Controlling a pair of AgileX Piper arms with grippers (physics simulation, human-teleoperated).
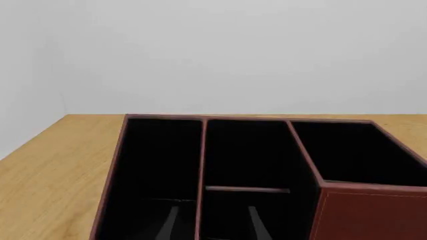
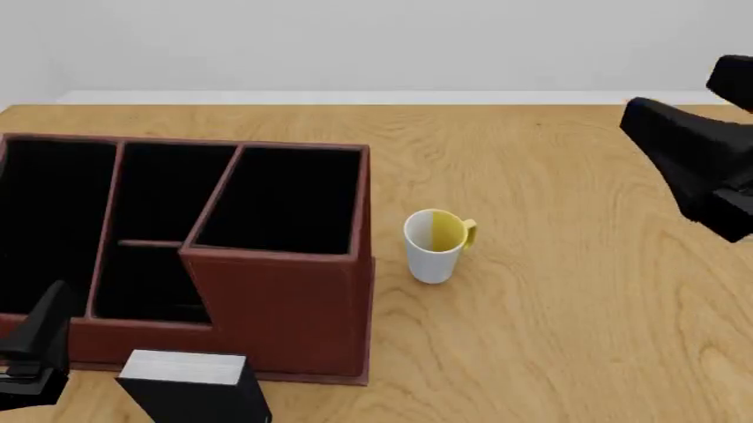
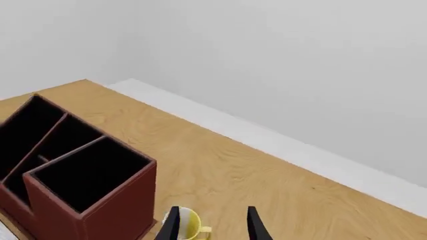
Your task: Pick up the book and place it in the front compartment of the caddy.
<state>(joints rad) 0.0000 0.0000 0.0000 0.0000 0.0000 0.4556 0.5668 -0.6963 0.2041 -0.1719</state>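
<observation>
The book, black with a pale page edge on top, stands on the table just in front of the caddy's near wall. The reddish-brown caddy has black compartments and fills the left of the table; it also shows as the caddy and the caddy. My left gripper is open and empty, with its fingers over the caddy's near compartments. In the front view the left arm sits left of the book, apart from it. My right gripper is open and empty, up high, well to the right of the mug. The book is hidden in the left wrist view.
A white-and-yellow mug stands upright right of the caddy, also seen as the mug. The right arm hangs over the table's far right. Bare wooden tabletop lies right of the mug. A white wall runs along the far edge.
</observation>
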